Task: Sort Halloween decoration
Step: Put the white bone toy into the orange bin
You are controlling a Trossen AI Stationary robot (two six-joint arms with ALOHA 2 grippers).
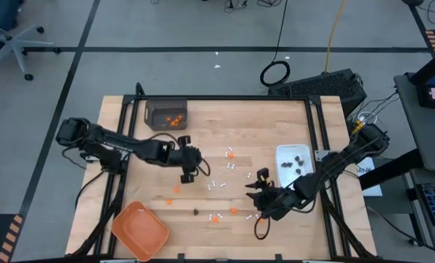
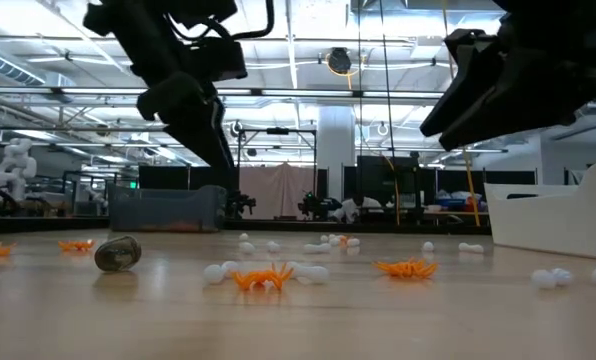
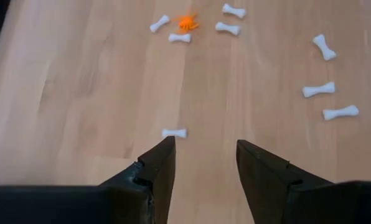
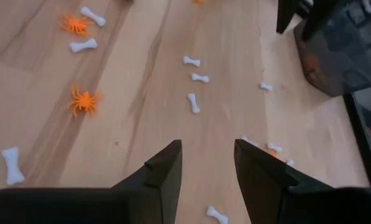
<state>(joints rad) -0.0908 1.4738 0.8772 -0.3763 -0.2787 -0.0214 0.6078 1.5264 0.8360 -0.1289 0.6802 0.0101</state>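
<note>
Bones wait ahead of both jaws

Left gripper (image 3: pixel 201 158) hangs over the desk (image 1: pixel 203 124) middle with jaws apart and empty; one white bone (image 3: pixel 174 132) lies just ahead of them, nearer to one finger, long axis across the jaws' gap. Right gripper (image 4: pixel 207 163), also apart and empty, hangs near the white dish (image 1: pixel 294 162); orange spiders (image 4: pixel 83 100) and more bones lie scattered around; nothing blocks the way down.

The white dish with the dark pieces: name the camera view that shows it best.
The high view: it looks straight down into the white dish, showing the dark pieces inside. The low view shows only the dish's side wall at the right. Neither wrist view shows it.
</note>
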